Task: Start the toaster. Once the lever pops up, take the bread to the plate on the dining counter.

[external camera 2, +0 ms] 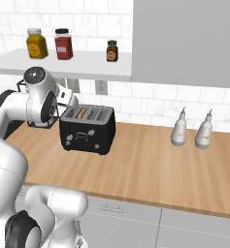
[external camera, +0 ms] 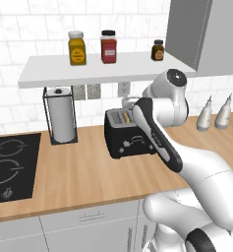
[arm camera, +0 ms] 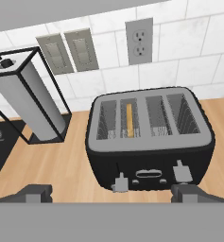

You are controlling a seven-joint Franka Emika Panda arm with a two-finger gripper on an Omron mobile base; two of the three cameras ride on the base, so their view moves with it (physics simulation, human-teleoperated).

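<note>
The gripper (arm camera: 111,193) hangs over the front of the toaster (arm camera: 150,142), its jaws spread wide and holding nothing, one fingertip (arm camera: 35,193) low on each side of the hand view. Just beyond them is the toaster's dark face, with two pale levers (arm camera: 120,182) and a slim mark between them; the left lever sits lower than the right one. The toaster stands on the wooden worktop (external camera: 88,172), near the wall. Its grey top has four slots, and the bread (arm camera: 129,120) stands upright in the second slot from the left, sunk in so that just its golden top edge shows. To the toaster's left, a roll of paper towel (external camera: 62,114) stands in a black wire holder, and farther left a black hob (external camera: 10,167) is set into the worktop. To the right, two pale bottles (external camera 2: 190,129) stand side by side near the wall. Behind the toaster the tiled wall carries switch plates and an outlet (arm camera: 139,41). Above, a white shelf (external camera: 103,68) holds three jars (external camera: 108,47): yellow, red and a small dark one.
</note>
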